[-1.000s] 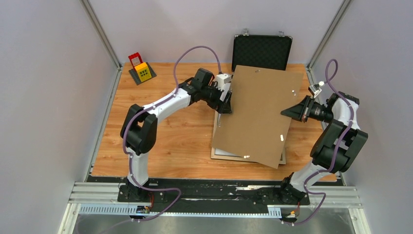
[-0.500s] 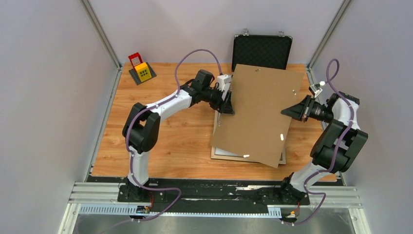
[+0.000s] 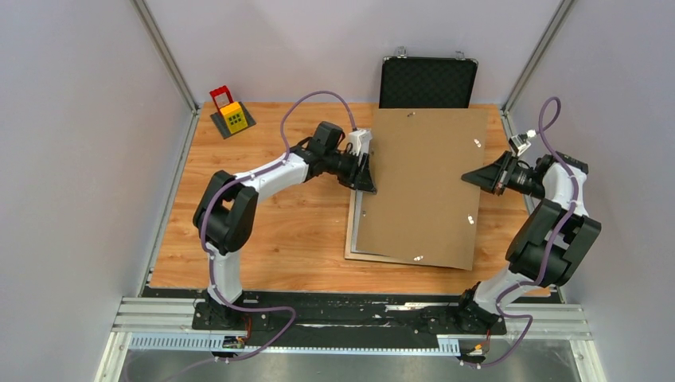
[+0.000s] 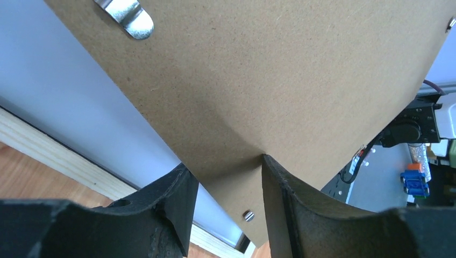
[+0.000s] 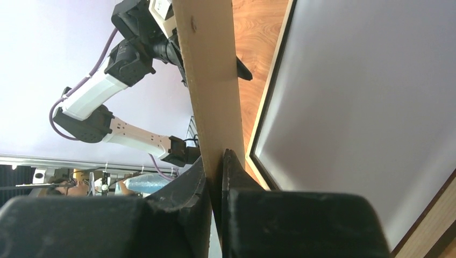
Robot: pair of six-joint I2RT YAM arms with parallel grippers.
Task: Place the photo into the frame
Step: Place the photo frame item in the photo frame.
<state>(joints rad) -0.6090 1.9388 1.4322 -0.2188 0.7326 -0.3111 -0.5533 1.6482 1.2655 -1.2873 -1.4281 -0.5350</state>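
A plain brown backing board (image 3: 422, 187) is held in the air over the frame (image 3: 351, 235), of which only the pale wood left and near rails show. My right gripper (image 3: 476, 177) is shut on the board's right edge, which sits pinched between the fingers (image 5: 216, 158). My left gripper (image 3: 368, 171) is at the board's left edge, jaws apart. In the left wrist view that board (image 4: 279, 75) passes between them (image 4: 226, 164) and touches only the right finger (image 4: 279, 188). The frame's rail (image 4: 64, 158) lies below. The photo is hidden.
An open black case (image 3: 428, 82) stands at the back, just behind the board. A red and yellow toy block on a grey plate (image 3: 232, 114) sits at the back left. Grey walls close in both sides of the wooden table (image 3: 278, 231).
The board has swung round to lie more squarely over the frame. My left gripper's jaws have narrowed around its left edge. The right gripper has shifted slightly back with the board.
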